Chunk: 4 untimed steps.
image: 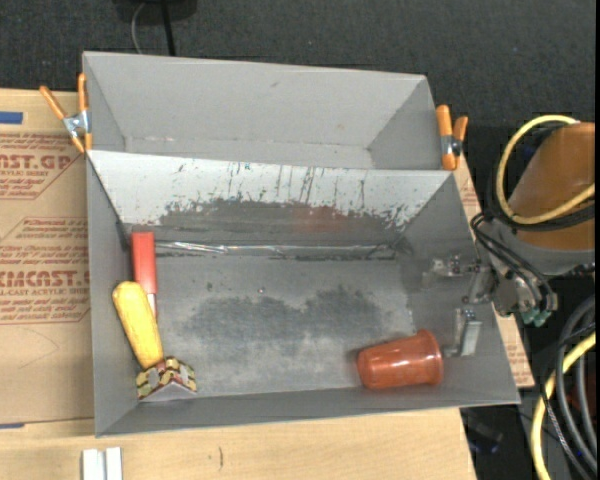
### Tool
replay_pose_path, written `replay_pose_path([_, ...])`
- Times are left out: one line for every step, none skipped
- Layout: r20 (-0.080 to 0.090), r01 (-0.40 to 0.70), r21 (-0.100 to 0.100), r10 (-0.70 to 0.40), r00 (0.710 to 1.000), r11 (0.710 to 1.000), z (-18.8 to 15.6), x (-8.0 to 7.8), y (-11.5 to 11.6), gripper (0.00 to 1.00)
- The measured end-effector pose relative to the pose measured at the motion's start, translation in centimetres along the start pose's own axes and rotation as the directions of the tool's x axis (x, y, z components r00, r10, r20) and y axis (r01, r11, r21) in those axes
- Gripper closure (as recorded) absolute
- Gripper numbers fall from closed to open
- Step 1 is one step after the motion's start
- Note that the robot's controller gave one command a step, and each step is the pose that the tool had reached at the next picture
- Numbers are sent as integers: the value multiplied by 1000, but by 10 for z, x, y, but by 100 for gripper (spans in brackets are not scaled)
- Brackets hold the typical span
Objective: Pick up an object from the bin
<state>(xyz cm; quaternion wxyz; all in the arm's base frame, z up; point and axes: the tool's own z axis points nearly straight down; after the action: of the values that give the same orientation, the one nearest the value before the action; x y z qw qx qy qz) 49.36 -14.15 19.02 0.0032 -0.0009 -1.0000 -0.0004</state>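
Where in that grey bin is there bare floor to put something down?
The middle of the floor is bare, between the yellow banana-shaped toy on the left and the orange cup lying at the lower right. The left edge is crowded: that toy, a red stick, a small patterned piece. The tool hangs close by the cup.

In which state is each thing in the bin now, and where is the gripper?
Orange-red cup: lying on its side, at the view's lower right.
Yellow banana-shaped thing: lying flat by the left wall.
Red stick: lying along the left wall.
Small checkered thing: lying at the yellow thing's lower end.
Gripper: at the right wall, beside the cup.
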Motion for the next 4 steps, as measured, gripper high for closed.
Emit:
replay_pose_path([7,2,1,-2,1000,1000,-4,-2,1,0])
replay_pose_path([11,86,3,-86,996,996,29,-1,-2,0])
replay_pose_path([7,341,3,-341,940,940,73,6,1,0])
replay_pose_path([9,418,5,-418,908,908,109,9,2,100])
